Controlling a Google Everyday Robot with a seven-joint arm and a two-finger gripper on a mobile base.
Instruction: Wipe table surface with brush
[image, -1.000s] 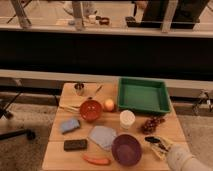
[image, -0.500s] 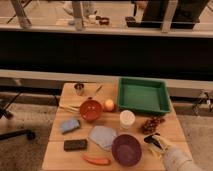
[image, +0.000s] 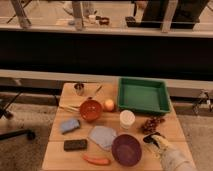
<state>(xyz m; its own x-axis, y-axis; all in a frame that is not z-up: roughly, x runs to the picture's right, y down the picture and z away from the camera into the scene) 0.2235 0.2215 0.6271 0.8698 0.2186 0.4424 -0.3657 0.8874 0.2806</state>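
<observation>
Gripper (image: 155, 142) at front-right corner of table surface (image: 55, 154), just below grape bunch (image: 151, 124). Can't tell whether holding brush or not.

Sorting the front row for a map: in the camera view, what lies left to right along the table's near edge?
Black block, carrot, purple plate, then the gripper over the near right corner of the table.

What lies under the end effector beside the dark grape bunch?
The light wooden tabletop.
</observation>
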